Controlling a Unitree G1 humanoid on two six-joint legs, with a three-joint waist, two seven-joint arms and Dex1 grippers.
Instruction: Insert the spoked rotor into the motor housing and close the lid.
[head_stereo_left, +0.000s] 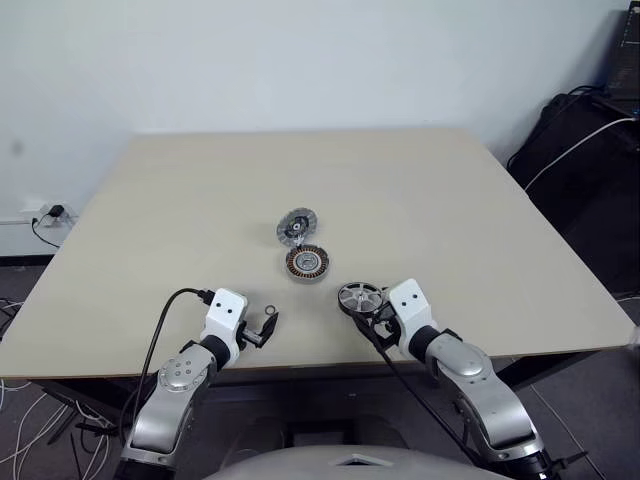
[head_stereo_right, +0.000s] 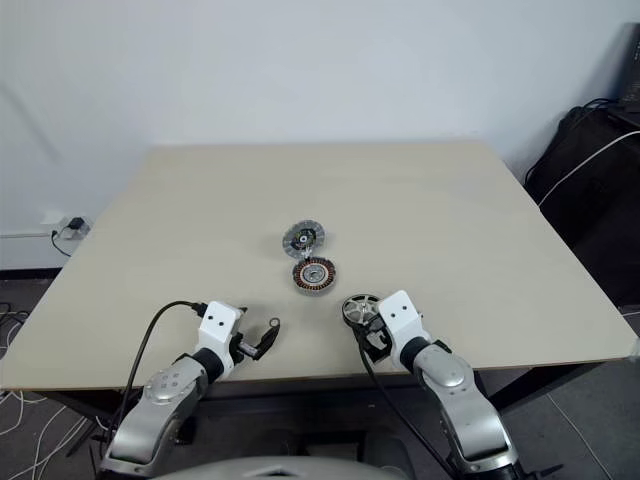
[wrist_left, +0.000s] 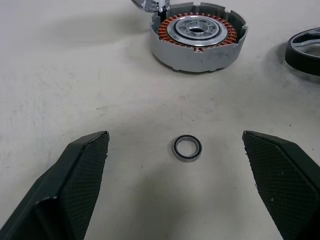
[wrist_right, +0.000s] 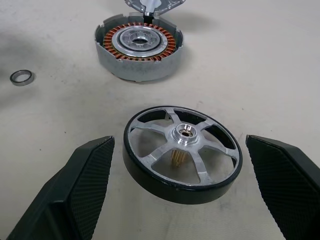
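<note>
Table (head_stereo_left: 180, 210), beige top, fills most of head view; wall behind at 12 o'clock, dark cables off its 2 o'clock corner.

R arm comes in from 5 o'clock. Right gripper (wrist_right: 180, 165) jaws wide apart, holding nothing; the spoked rotor (wrist_right: 182, 152) lies flat on table between the two fingers (wrist_right: 80, 185), gap on both sides, not touched. Dark rim, silver spokes, hub up w/ brass-coloured bit under it.

L arm in from 7 o'clock. Left gripper (wrist_left: 175, 175) also wide, empty. Small ring (wrist_left: 187, 148), dark edge, silver face, flat on table just ahead of its fingertips, centred between them, apart from both.

Motor housing (head_stereo_left: 307, 263) near table centre, at ~11 o'clock from rotor, close but not touching. Copper windings round a silver centre, grey wall, open side up.

Lid (head_stereo_left: 296, 227) right behind housing at 12 o'clock, ribbed face w/ dark centre showing. Looks tipped up at housing's far edge; touching or hinged, can't tell.

Wall socket (head_stereo_left: 45, 212) w/ plug at 9 o'clock, off table.
</note>
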